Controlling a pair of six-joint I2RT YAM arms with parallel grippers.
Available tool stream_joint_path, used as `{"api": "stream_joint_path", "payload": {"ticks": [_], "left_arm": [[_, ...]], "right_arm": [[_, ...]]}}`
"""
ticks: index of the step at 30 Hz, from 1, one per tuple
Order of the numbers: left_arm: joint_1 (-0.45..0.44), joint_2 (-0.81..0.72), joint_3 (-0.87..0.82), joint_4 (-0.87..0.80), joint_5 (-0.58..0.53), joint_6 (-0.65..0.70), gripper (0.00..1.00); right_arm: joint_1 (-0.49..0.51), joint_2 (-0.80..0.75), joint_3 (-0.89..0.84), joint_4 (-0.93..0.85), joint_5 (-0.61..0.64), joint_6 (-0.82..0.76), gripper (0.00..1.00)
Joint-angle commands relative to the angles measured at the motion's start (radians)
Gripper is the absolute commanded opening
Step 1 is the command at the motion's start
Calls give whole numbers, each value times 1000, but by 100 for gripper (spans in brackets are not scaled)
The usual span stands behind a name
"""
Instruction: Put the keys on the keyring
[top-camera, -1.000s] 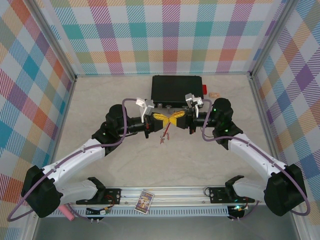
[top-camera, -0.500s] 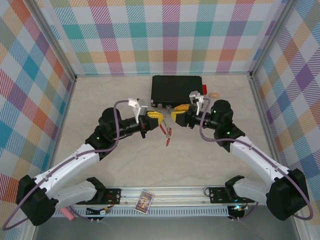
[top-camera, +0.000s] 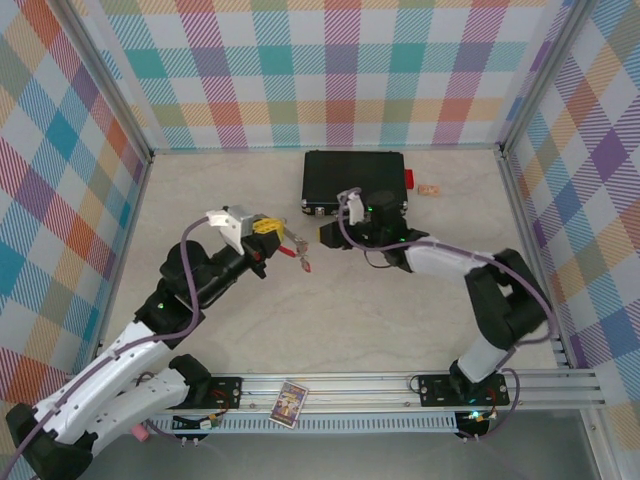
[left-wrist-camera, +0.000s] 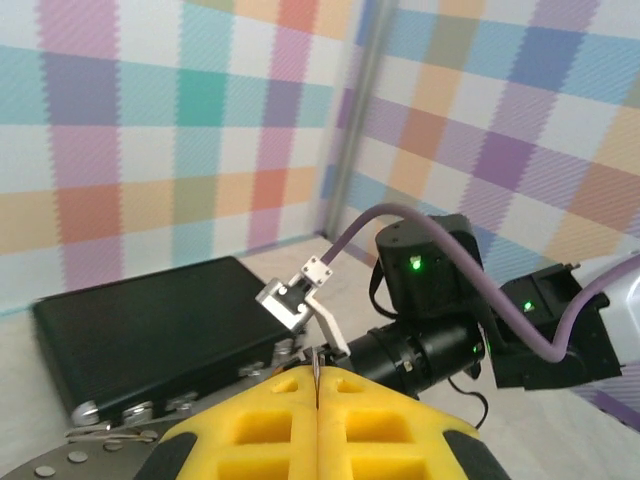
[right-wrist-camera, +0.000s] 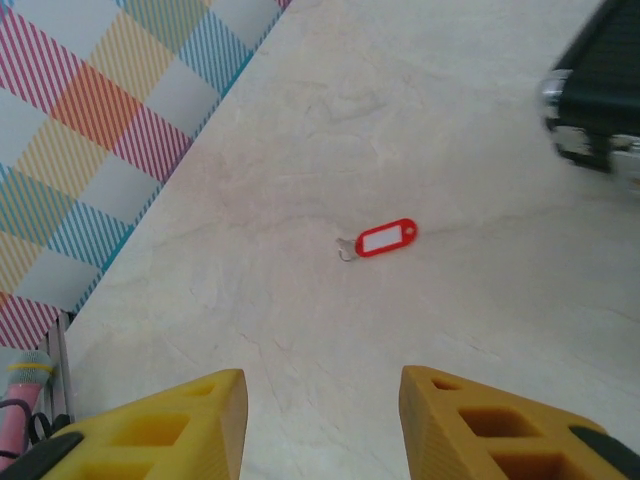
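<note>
The right hand (right-wrist-camera: 322, 392) hangs over the pale marbled surface (right-wrist-camera: 480, 330) with its yellow fingers (right-wrist-camera: 170, 425) apart. A red-tagged key (right-wrist-camera: 384, 238) lies flat ahead of it, roughly in line with the gap. The key's long axis runs across that gap, metal end toward the plaid wall (right-wrist-camera: 90, 130). The left hand (left-wrist-camera: 317, 385) is pressed together on a thin sliver of wire, by my reading the keyring (left-wrist-camera: 316, 362), held up near the black case (top-camera: 355, 178). The right hand looks the nearer to the key, so the pick seems its job. Plaid walls close the surface on three sides.
</note>
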Motion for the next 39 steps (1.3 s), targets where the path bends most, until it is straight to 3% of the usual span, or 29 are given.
{"api": "stream_joint_path", "payload": {"ticks": [1,8,21,35,39], "left_arm": [[4,-68,-10,-57,-142,18,0],[4,-196,-17,-149,-243,16,0],[5,-332,-31,-225,-276,9,0],[4,-352,-33,-243,-253,7,0],[4,-350,-33,-242,-252,7,0]], "right_arm": [[48,108,107,-20,56,63,42],[161,363,427,-253,172,99,44],[243,656,815,-526,362,124,41],[256,728,909,-585,384,125,25],[255,730,910,-590,393,124,28]]}}
